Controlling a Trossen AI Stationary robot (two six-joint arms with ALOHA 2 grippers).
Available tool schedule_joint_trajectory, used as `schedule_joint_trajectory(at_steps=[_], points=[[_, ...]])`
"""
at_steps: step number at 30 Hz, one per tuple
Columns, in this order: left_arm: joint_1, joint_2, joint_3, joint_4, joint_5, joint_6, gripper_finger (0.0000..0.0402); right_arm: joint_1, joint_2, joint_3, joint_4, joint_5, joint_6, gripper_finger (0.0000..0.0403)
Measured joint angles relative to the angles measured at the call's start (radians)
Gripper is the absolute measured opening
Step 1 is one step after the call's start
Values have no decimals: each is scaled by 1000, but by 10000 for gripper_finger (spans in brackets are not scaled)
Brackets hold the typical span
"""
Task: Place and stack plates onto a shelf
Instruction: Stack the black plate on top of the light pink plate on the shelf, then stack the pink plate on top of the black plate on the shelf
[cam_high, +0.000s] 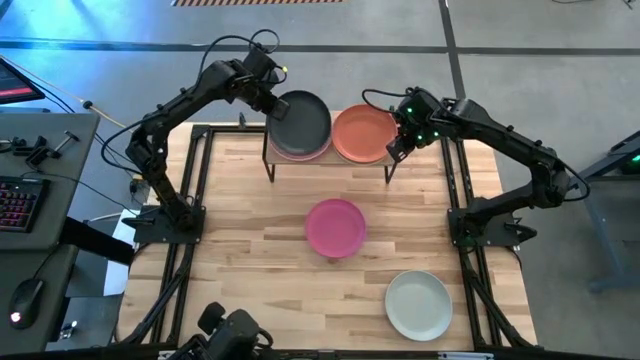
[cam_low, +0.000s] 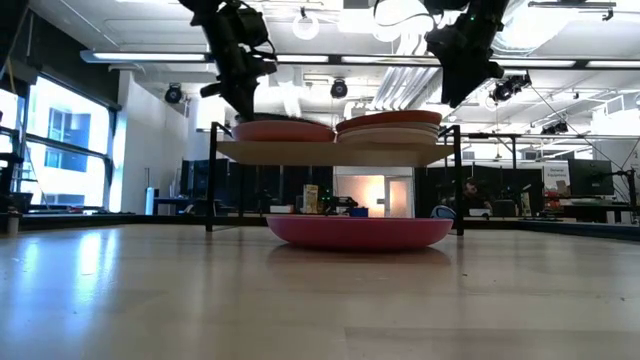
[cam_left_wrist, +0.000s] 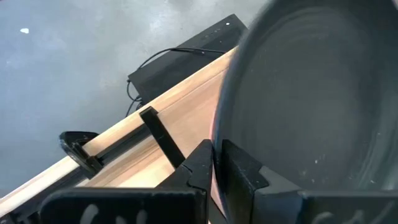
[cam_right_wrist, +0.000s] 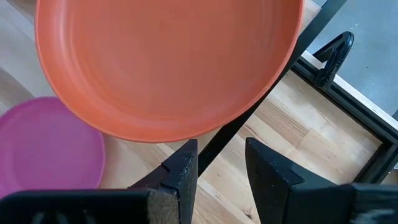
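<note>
The shelf (cam_low: 330, 152) stands at the table's far side and bears two stacks. A charcoal plate (cam_high: 302, 118) (cam_left_wrist: 311, 106) tops the left stack, over pink plates (cam_high: 290, 155). My left gripper (cam_high: 272, 100) (cam_left_wrist: 216, 168) is shut on its far-left rim. A terracotta orange plate (cam_high: 362, 133) (cam_right_wrist: 168, 62) tops the right stack. My right gripper (cam_high: 396, 148) (cam_right_wrist: 221, 165) stands open just off that plate's right edge, with nothing between its fingers. A magenta plate (cam_high: 335, 227) and a pale mint-white plate (cam_high: 418, 304) lie flat on the table. My left gripper pinches the charcoal plate's rim (cam_left_wrist: 219, 134) at the plate's far-left side, one finger over the rim and one outside it. The fingers slant down from the far left. The plate lies tilted, its far-left side raised, on the pink stack on the shelf.
The shelf's black legs (cam_high: 270, 165) (cam_right_wrist: 249, 118) stand under its corners. Black frame rails (cam_high: 205, 170) run along the table's left and right sides by the arm bases. Bare wood lies between the shelf and the magenta plate, and at the near left.
</note>
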Motion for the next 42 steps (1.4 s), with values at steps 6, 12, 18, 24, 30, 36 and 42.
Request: schedule_joint_trajectory(at_steps=[6,12,18,24,30,36,42], points=[[0,0,0,-2,-10,1,44,0,0,0,0,0,0,114],[0,0,0,-2,-10,15,70,0,0,0,1,0,0,114],[0,-13,0,-14,-4,16,88,0,0,0,1,0,1,114],[-8,-80,0,-44,13,18,90,1,0,0,0,-23,30,114],[-59,-154,0,-92,82,-1,90,28,0,0,-31,-52,93,114],[-169,-188,0,-186,86,0,90,111,0,0,-83,-72,216,114],[-310,-190,0,-287,86,17,90,235,0,0,-100,-77,371,114]])
